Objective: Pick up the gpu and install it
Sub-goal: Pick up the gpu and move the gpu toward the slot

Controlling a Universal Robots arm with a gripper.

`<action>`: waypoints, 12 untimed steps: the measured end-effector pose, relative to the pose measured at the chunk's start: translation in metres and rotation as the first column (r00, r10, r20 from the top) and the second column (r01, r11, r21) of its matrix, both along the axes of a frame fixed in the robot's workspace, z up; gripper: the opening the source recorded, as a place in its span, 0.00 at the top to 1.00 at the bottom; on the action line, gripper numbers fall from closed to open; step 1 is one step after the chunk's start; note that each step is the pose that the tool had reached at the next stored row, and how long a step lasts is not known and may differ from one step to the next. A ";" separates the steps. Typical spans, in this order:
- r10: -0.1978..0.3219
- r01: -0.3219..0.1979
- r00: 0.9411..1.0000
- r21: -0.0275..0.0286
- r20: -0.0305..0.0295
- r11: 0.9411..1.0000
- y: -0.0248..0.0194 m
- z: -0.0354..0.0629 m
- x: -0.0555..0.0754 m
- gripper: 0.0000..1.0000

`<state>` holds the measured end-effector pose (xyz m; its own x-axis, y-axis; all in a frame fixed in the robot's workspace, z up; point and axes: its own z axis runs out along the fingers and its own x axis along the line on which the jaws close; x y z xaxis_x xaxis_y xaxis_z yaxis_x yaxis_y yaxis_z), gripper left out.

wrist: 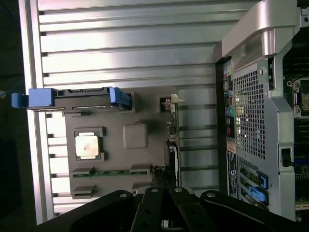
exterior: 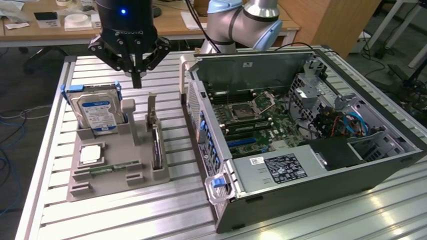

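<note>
The gpu (exterior: 157, 148) is a thin dark card standing on edge in the slot of a grey parts tray (exterior: 113, 187), on the side nearest the computer case. In the wrist view the gpu (wrist: 172, 151) shows as a narrow edge. My gripper (exterior: 136, 80) hangs high above the gpu's side of the tray, clear of the card. Its fingers are shut together with nothing between them. In the wrist view the gripper (wrist: 164, 205) lies over the tray's edge, close to one end of the card.
The tray (wrist: 116, 121) also carries a blue-labelled hard drive (exterior: 99, 112) (wrist: 79, 99), a processor chip (exterior: 91, 154) (wrist: 88, 146) and a green memory stick (exterior: 110, 170) (wrist: 113, 172). An open computer case (exterior: 300, 125) (wrist: 260, 111) lies to the exterior view's right on the slatted aluminium table (exterior: 167, 215).
</note>
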<state>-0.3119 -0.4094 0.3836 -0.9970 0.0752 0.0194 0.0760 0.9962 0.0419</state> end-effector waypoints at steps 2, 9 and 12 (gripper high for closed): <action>0.000 0.000 1.000 0.000 0.000 1.000 0.0000 0.0000 0.000 0.89; 0.000 0.000 1.000 0.000 0.000 1.000 0.0000 0.0000 0.000 0.89; 0.000 0.000 1.000 0.000 0.000 1.000 0.0000 0.0000 0.000 0.77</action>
